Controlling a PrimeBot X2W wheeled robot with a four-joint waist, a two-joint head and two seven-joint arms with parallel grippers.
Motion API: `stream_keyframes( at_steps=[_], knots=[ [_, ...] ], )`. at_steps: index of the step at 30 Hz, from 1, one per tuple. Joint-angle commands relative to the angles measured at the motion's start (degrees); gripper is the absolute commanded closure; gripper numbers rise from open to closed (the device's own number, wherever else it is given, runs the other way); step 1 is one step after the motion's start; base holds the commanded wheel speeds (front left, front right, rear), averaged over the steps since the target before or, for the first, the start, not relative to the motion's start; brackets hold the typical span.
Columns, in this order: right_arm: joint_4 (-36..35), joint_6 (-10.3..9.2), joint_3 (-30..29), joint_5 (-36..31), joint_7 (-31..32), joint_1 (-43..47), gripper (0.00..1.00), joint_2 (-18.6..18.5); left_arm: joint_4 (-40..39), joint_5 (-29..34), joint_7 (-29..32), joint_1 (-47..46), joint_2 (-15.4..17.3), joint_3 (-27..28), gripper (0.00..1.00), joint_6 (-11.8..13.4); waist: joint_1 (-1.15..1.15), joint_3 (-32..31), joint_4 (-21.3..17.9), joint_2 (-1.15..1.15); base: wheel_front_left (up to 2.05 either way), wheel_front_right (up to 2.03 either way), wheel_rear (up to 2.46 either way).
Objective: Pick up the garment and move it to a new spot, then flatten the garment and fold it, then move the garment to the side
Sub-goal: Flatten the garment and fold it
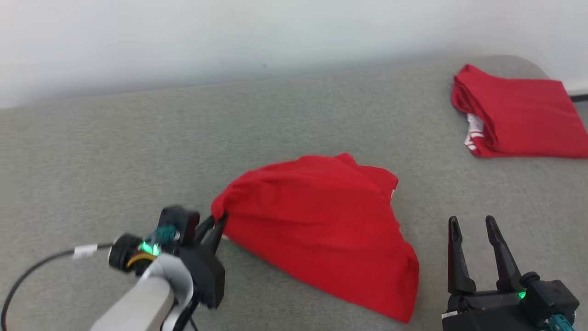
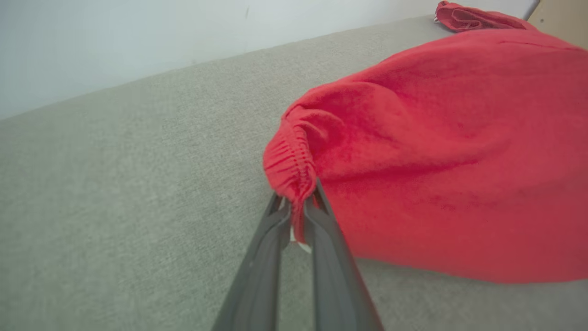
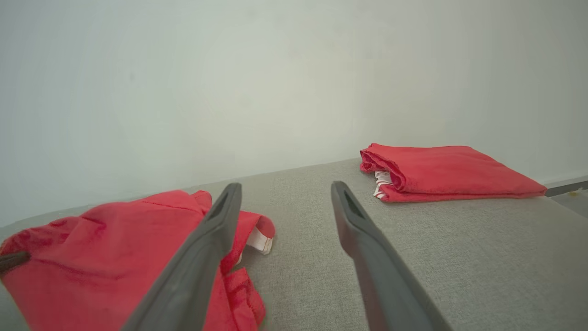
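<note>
Grip quality matters most at this step. Nearest the robot, the left gripper point(image 1: 217, 226) is clamped on a gathered, elastic-looking edge at the left tip of the red garment point(image 1: 321, 220), a bunch of cloth pinched between its fingers. The right gripper point(image 1: 473, 225) stands with jaws apart, holding nothing, just beside the garment's right hem. The garment lies in a crumpled mound in the middle of the grey padded surface point(image 1: 115, 156).

A one-point pinch would likely let the cloth hang in a rope. The right gripper would do well to take the opposite edge low before any lift. The two arms could then raise it level and spread, which should make the later flattening easier.

Farther back, at the right corner and well apart, sits a folded red garment point(image 1: 519, 115). The carry should keep clear of it. A pale wall point(image 1: 229, 37) rises behind the surface.
</note>
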Motion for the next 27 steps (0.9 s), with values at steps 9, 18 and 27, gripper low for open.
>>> stream_keyframes(
  at_steps=[9,18,27],
  knots=[
    [0.3,-0.17,0.0,-0.8,0.0,2.6,0.0,0.2,-15.6,-4.7,-0.6,19.4,4.5,1.6,1.0,9.4,0.0,-4.9,5.6,-0.01,0.0,0.0,0.0],
    [0.7,-0.17,0.0,-1.2,0.0,4.0,0.0,-0.2,-21.1,-4.3,-3.8,25.3,4.2,1.3,0.0,13.2,0.0,-7.1,7.6,-0.01,0.0,0.0,0.0],
    [0.9,-0.17,-0.3,-0.8,0.0,4.8,0.0,-0.6,-24.1,-1.5,-10.1,25.6,5.7,5.5,0.0,15.6,0.0,-8.8,9.0,-0.01,0.0,0.0,0.0]
  ],
)
